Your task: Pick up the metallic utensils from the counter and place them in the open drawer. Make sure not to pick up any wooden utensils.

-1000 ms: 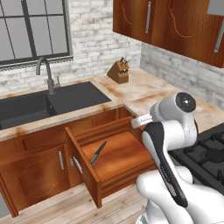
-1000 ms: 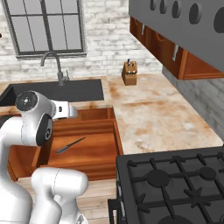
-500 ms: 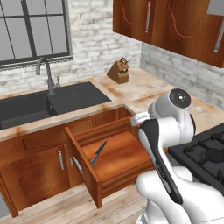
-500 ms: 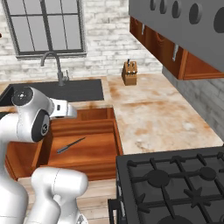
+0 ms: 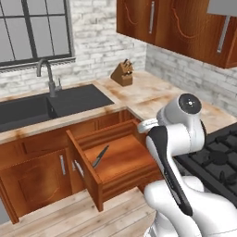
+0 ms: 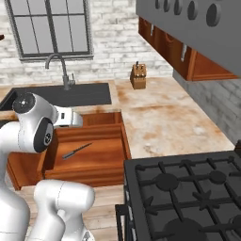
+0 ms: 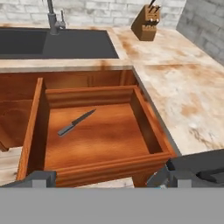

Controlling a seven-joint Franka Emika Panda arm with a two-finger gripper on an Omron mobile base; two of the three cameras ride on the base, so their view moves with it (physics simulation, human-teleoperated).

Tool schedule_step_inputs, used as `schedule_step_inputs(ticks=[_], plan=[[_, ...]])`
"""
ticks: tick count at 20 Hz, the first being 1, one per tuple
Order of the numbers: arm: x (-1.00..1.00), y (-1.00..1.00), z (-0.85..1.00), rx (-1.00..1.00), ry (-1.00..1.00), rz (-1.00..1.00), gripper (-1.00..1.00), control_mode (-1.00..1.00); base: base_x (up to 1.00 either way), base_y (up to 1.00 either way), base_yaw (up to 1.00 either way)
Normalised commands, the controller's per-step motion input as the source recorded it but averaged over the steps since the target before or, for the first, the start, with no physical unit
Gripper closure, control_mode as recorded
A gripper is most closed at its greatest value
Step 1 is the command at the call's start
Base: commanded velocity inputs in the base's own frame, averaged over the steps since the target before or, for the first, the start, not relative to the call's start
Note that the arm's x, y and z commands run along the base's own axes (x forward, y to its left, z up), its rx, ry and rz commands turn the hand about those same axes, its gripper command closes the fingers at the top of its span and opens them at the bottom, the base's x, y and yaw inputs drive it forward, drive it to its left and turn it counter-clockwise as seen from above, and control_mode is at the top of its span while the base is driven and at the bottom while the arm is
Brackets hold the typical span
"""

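Already the small kitchen knife with black handle and dark grey blade [image 7: 77,122] lies on the floor of the wide, shallow reddish-brown wooden drawer [image 7: 105,171], which stands pulled out below the long beige stone desk with rusty-orange marbling [image 7: 183,83]. In the hand view its long axis runs on a slant, the black handle towards the near left and the blade towards the far right, and it rests left of the drawer's middle, clear of every wall. A smooth grained board forms the drawer's floor, with a raised strip along its back.

The robot's two dark fingers [image 7: 41,178] are spread wide with nothing between them, hovering above the drawer's near front edge, so the knife lies ahead of and below them. In the left base view the knife [image 5: 100,156] shows as a thin dark sliver on the warm wood.

A slim silver-grey fork cannot be made out on the desk, nor can any wooden utensils; the slab carries a tan wooden knife block [image 7: 147,22] far back by the pale brick wall. Judging from this, the next reach would go down into the drawer, towards the knife.
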Motion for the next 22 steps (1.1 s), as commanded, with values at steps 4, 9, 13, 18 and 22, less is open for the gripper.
schedule_step_inputs(ticks=[4, 9, 13, 18, 22], plan=[[0.0, 0.0, 0.0, 0.0, 0.0, 0.0, -1.0, 1.0, -0.57, 0.56, 0.0], [0.0, 0.0, 0.0, 0.0, 0.0, 0.0, -1.0, 1.0, -0.29, 0.98, 0.02], [0.0, 0.0, 0.0, 0.0, 0.0, 0.0, -1.0, 1.0, -0.4, 1.0, 0.3], [0.0, 0.0, 0.0, 0.0, 0.0, 0.0, -1.0, 1.0, -0.04, 0.81, 0.77], [0.0, 0.0, 0.0, 0.0, 0.0, 0.0, -1.0, 1.0, -0.14, 0.26, 1.0]])
